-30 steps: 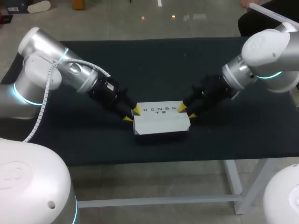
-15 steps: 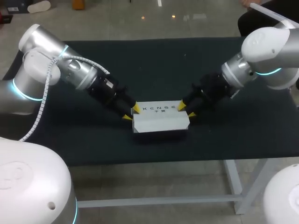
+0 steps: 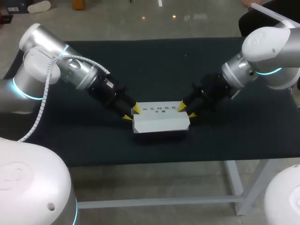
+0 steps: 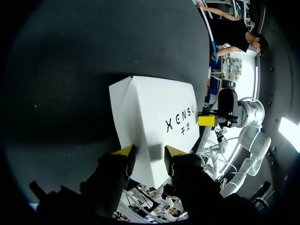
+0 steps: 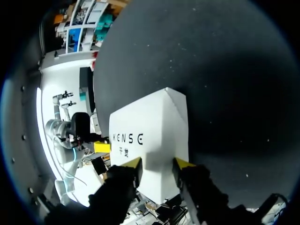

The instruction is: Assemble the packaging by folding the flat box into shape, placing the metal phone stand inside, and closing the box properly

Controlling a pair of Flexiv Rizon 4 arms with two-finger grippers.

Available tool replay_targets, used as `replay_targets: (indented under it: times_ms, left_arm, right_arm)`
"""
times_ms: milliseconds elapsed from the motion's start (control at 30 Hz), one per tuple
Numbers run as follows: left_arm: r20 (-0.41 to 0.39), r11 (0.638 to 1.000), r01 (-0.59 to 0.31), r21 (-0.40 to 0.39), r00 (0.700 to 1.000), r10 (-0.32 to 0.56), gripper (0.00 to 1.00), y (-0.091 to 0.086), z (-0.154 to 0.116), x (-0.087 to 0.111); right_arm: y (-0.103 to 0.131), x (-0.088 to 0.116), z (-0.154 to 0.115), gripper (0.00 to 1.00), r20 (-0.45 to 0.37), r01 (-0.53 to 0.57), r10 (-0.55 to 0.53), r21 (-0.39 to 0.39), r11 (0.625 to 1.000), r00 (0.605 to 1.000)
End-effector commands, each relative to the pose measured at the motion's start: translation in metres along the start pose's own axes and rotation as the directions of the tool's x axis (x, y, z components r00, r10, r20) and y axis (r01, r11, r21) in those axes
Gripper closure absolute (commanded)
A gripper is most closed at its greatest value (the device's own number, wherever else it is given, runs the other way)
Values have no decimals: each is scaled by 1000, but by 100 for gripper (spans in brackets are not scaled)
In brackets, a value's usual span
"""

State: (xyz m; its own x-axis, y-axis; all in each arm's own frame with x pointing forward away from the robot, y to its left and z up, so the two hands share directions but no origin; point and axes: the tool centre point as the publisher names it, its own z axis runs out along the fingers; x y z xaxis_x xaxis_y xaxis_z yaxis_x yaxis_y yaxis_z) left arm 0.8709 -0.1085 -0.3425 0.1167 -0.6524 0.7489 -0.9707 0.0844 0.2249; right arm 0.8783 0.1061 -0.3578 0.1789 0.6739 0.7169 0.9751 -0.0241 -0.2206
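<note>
The white box (image 3: pixel 161 119) is folded into shape with its lid down, held up over the front middle of the black mat. My left gripper (image 3: pixel 131 113) is closed on the box's left end, holding it between its yellow tips. My right gripper (image 3: pixel 187 111) is closed the same way on the right end. In the left wrist view the box (image 4: pixel 154 122) stretches ahead of my left gripper (image 4: pixel 149 152). The right wrist view shows the box (image 5: pixel 150 136) likewise ahead of my right gripper (image 5: pixel 157 163). The metal phone stand is not visible.
The black mat (image 3: pixel 154 65) covers the table, bare behind the box and to both sides. The front edge of the table (image 3: pixel 154 159) runs a short way in front of the box.
My left arm has shifted slightly at the elbow. The box and both grippers stay almost where they were.
</note>
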Motion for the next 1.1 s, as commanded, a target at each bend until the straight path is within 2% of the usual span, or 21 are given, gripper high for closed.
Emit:
replay_targets:
  times_ms: [33, 1100]
  left_arm:
    - [0, 1000, 0, -16, 1000, 0, 57, -5, 15, 15]
    - [-7, 997, 26, -79, 1000, -26, 58, -12, 10, 17]
  right_arm:
    - [2, 16, 14, 56, 0, -3, 3, 11, 1000, 1000]
    - [8, 21, 13, 57, -6, -26, 26, 66, 997, 1000]
